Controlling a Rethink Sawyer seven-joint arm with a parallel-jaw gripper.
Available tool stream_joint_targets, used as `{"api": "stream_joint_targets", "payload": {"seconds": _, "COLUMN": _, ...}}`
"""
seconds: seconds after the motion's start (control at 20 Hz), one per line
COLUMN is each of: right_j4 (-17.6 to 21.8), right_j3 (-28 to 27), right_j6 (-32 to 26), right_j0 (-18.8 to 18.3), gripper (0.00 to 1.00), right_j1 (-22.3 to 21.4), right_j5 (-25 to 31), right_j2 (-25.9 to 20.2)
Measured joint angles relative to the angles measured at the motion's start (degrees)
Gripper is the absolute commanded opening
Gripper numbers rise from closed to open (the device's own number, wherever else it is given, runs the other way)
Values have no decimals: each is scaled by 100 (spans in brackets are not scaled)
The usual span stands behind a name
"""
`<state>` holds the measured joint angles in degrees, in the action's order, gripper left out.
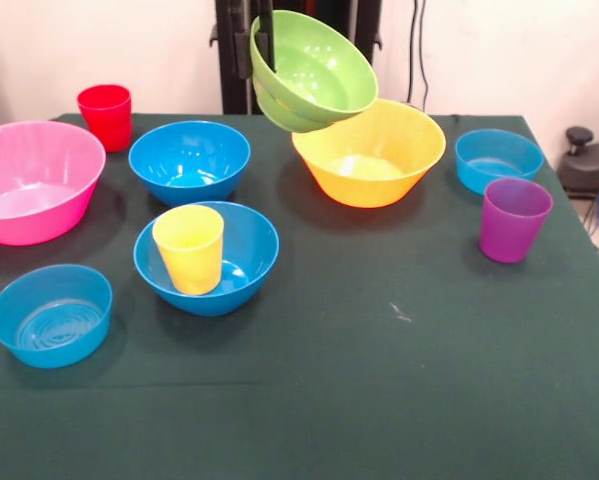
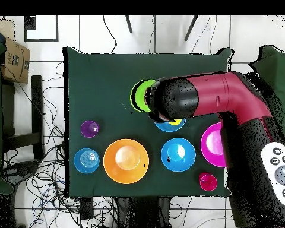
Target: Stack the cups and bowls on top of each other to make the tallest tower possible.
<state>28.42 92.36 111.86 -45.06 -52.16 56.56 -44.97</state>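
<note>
Lime green bowl (image 1: 314, 70), yellow cup (image 1: 189, 247), purple cup (image 1: 514, 218), dark green tablecloth (image 1: 379, 380)

One camera stands across the green table (image 1: 399, 400), raised a little and looking down along its top toward the pale back wall (image 1: 499, 50), near enough that the cloth fills most of the picture. The other hangs high above and looks straight down, far enough to take in the whole table (image 2: 97, 77) and the cable-strewn floor (image 2: 50, 178) around it. Both views share the tabletop, turned half round between them
</note>
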Motion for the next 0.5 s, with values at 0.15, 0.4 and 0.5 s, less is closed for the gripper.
{"api": "stream_joint_targets", "payload": {"seconds": 0.15, "right_j4": -18, "right_j3": 0, "right_j6": 0, "right_j0": 29, "gripper": 0, "right_j1": -2, "right_j5": -1, "right_j2": 32}}
{"api": "stream_joint_targets", "payload": {"seconds": 0.4, "right_j4": -74, "right_j3": 0, "right_j6": 0, "right_j0": 28, "gripper": 0, "right_j1": -2, "right_j5": 0, "right_j2": 85}}
{"api": "stream_joint_targets", "payload": {"seconds": 0.5, "right_j4": -114, "right_j3": -3, "right_j6": 0, "right_j0": 11, "gripper": 0, "right_j1": -2, "right_j5": 0, "right_j2": 98}}
